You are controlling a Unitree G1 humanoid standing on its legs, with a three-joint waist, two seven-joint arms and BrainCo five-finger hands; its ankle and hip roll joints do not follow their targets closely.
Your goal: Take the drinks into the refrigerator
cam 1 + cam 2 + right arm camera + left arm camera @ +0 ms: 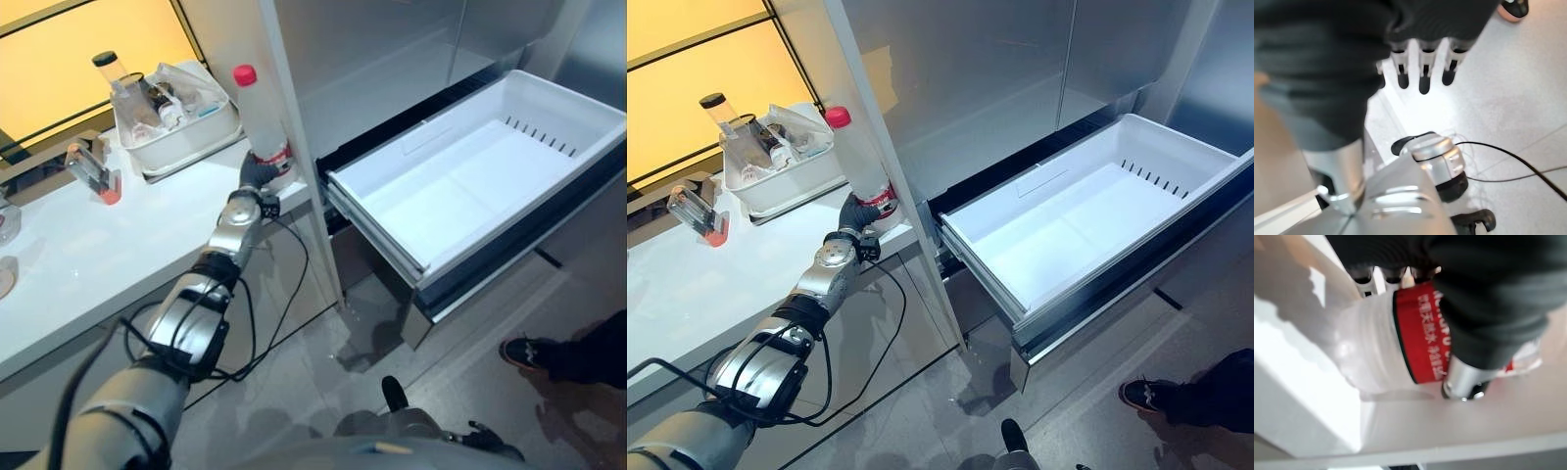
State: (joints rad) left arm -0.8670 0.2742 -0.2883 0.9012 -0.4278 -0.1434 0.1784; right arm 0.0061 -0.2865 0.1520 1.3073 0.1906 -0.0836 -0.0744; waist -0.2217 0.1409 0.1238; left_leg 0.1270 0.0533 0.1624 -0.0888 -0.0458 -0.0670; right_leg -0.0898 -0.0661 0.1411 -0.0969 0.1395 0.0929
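Left hand (257,174) wrapped round bottle (263,113) low at its red label, upright on tabletop (98,255) edge | right hand (1422,68) slack, fingers straight | I judge bottle smooth, top-heavy: grip mid-body | fridge drawer (470,176) open, empty.

Left hand (257,174) covers part of bottle (263,116) label; fingers behind it hidden; bottle top cut off in wrist view.
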